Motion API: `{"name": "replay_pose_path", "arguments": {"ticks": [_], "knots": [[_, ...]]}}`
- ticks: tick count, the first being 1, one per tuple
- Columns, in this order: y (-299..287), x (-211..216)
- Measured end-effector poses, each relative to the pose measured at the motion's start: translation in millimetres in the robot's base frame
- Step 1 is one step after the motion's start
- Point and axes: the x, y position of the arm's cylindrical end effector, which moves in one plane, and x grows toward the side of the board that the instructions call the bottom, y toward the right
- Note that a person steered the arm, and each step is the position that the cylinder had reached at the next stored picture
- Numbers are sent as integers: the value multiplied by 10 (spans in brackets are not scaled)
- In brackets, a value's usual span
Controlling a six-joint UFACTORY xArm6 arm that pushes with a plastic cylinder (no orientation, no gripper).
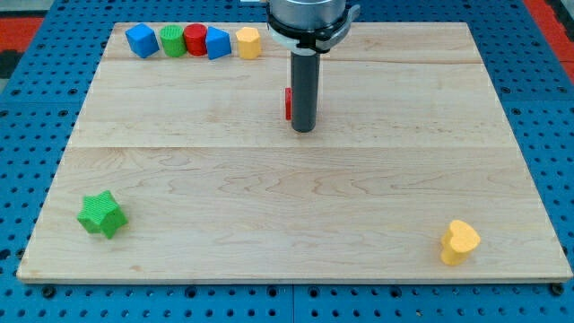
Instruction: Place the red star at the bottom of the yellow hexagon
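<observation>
Two yellow blocks, two green, two blue; my tip (304, 130) (holding nothing) hides a red block (288, 103).

Nothing to read here: no lettering, no labels, no brand marks, no numbers, no signs anywhere. The wooden surface (296, 206) shows only bare grain, and the coloured blocks on it carry plain faces with no print at all.
</observation>
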Motion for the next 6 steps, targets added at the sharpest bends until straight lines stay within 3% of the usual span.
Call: {"name": "replay_pose_path", "arguments": {"ticks": [1, 2, 3, 5, 6], "knots": [[55, 244], [777, 73], [970, -420], [47, -258], [-534, -428]]}}
